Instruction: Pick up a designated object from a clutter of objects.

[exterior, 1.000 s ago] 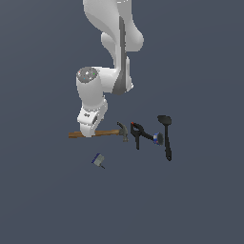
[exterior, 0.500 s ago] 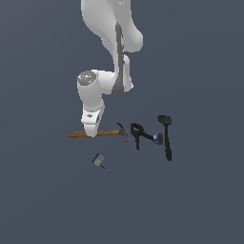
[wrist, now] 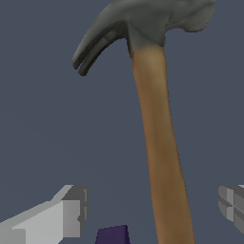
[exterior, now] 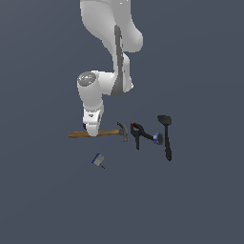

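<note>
One arm is in the scene, bent down over the grey floor with its gripper (exterior: 92, 129) lowered onto the middle of the claw hammer's (exterior: 97, 134) brown wooden handle. The hammer lies flat, handle pointing toward the exterior view's left and the dark grey head toward the right. In the wrist view the gripper (wrist: 152, 209) stands wide apart, one finger (wrist: 66, 212) on each side of the handle with clear gaps between pads and wood; neither touches the hammer (wrist: 157, 143). A small purple block (wrist: 112, 235) shows in the wrist view near the handle, beside one finger. Just beyond the hammer head, toward the exterior view's right, lies the black clamp (exterior: 137, 134), with a small blue-grey item (exterior: 156, 138) beside its far end. The black long-handled spoon (exterior: 167, 136) lies past that, bowl away from the camera. A small grey-blue piece (exterior: 98, 160) sits apart, nearer the camera than the hammer handle.
</note>
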### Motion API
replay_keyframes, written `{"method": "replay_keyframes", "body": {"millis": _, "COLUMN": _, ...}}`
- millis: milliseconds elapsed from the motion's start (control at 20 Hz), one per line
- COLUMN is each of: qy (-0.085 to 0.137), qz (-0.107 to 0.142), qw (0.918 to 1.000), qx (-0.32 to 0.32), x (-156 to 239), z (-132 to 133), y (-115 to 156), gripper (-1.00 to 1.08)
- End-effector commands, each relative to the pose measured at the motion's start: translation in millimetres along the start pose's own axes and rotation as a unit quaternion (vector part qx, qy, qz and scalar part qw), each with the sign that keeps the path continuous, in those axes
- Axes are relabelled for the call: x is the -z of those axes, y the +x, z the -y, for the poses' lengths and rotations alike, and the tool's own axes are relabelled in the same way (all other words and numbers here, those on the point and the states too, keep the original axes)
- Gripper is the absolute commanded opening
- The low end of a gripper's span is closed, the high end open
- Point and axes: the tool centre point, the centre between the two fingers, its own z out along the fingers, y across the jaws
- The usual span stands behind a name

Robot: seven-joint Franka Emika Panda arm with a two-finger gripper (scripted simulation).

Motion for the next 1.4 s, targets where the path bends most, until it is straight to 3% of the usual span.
{"method": "replay_keyframes", "body": {"millis": 0, "qy": 0.0, "qz": 0.0, "qw": 1.0, "qx": 0.0, "x": -0.1, "z": -0.1, "y": 0.1, "gripper": 1.0}}
{"method": "replay_keyframes", "body": {"millis": 1000, "qy": 0.0, "qz": 0.0, "qw": 1.0, "qx": 0.002, "x": -50.5, "z": 0.5, "y": 0.1, "gripper": 1.0}}
{"method": "replay_keyframes", "body": {"millis": 1050, "qy": 0.0, "qz": 0.0, "qw": 1.0, "qx": 0.002, "x": -50.5, "z": 0.5, "y": 0.1, "gripper": -1.0}}
{"method": "replay_keyframes", "body": {"millis": 1350, "qy": 0.0, "qz": 0.0, "qw": 1.0, "qx": 0.002, "x": -50.5, "z": 0.5, "y": 0.1, "gripper": -1.0}}
